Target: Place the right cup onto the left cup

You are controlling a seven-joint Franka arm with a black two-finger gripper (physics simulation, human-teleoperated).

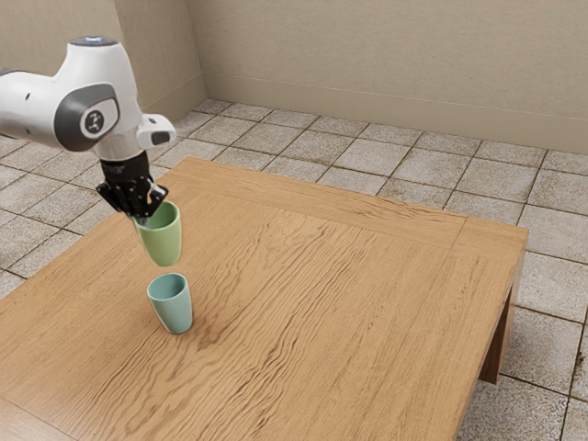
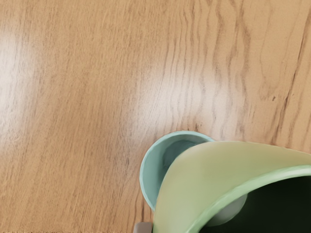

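Observation:
My gripper (image 1: 143,217) is at the rim of the green cup (image 1: 163,243), shut on its wall and holding it upright or nearly so, off the table. Below it in the exterior view stands the teal cup (image 1: 172,305), upright on the wood with its mouth up. The wrist view has the green cup (image 2: 214,170) large and close, covering part of the teal cup (image 2: 149,174) beneath. One fingertip (image 2: 143,227) shows against the green cup's outer side. The other finger's tip is hidden.
The wooden table (image 1: 340,303) extends toward the exterior view's right, with its far corner near the tiled floor (image 1: 386,161). A beige wall (image 1: 386,64) rises behind.

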